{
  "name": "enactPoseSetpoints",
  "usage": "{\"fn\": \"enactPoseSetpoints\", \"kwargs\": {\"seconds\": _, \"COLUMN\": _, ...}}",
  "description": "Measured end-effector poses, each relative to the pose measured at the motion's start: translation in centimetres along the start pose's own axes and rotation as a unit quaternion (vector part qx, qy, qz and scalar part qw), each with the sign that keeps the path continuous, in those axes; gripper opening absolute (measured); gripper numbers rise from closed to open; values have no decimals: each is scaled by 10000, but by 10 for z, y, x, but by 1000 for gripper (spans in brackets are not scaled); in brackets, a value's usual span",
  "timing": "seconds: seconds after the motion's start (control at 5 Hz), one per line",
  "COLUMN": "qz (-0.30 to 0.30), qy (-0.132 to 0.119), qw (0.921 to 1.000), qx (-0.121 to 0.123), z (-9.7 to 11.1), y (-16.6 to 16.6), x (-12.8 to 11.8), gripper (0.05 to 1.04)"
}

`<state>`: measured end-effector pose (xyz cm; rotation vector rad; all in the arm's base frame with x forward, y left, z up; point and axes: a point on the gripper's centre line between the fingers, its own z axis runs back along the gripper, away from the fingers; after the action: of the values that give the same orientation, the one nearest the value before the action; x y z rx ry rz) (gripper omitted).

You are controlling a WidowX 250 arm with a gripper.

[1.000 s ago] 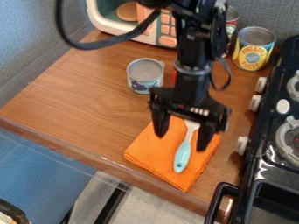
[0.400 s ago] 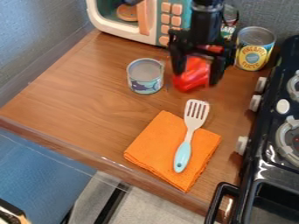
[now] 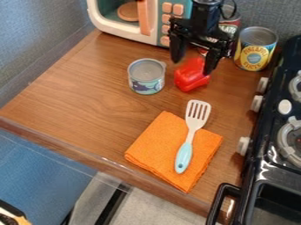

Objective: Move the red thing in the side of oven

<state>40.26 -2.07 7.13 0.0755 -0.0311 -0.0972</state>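
My gripper (image 3: 192,65) hangs in the upper middle over the red thing (image 3: 191,75), its fingers spread open, one at the upper left of it and the other overlapping its right side in view. The red thing looks like a shiny toy pepper and lies on the wooden counter, right of a small can. Whether either finger touches it, I cannot tell. The toy oven (image 3: 156,19), white and teal with orange buttons, stands at the back, behind the gripper.
The small can (image 3: 146,77) is just left of the red thing. A yellow can (image 3: 255,49) and a red can (image 3: 231,27) stand behind right. A spatula (image 3: 185,154) lies over an orange cloth (image 3: 145,147) in front; the stove (image 3: 277,132) borders the right.
The gripper has moved back from above the cloth to the red thing, which has come into fuller view. Since the middle frame it has shifted slightly, with its fingers still apart.
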Motion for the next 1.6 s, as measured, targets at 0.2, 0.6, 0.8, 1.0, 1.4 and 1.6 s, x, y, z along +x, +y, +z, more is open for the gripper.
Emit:
{"fn": "enactPoseSetpoints", "kwargs": {"seconds": 0.2, "qz": 17, "qy": 106, "qw": 9999, "qx": 62, "z": -19, "y": 1, "x": 7, "gripper": 1001}}
{"fn": "enactPoseSetpoints", "kwargs": {"seconds": 0.6, "qz": 114, "qy": 129, "qw": 9998, "qx": 46, "z": -37, "y": 7, "x": 17, "gripper": 946}}
{"fn": "enactPoseSetpoints", "kwargs": {"seconds": 0.8, "qz": 128, "qy": 173, "qw": 9997, "qx": 77, "z": -36, "y": 6, "x": 16, "gripper": 821}}
{"fn": "enactPoseSetpoints", "kwargs": {"seconds": 1.0, "qz": 129, "qy": 174, "qw": 9998, "qx": -2, "z": -29, "y": 4, "x": 9, "gripper": 820}}
{"fn": "enactPoseSetpoints", "kwargs": {"seconds": 1.4, "qz": 807, "qy": -353, "qw": 9956, "qx": -329, "z": 21, "y": 59, "x": -2, "gripper": 820}}
{"fn": "enactPoseSetpoints", "kwargs": {"seconds": 1.6, "qz": 1157, "qy": -264, "qw": 9927, "qx": -234, "z": 29, "y": 101, "x": -20, "gripper": 820}}
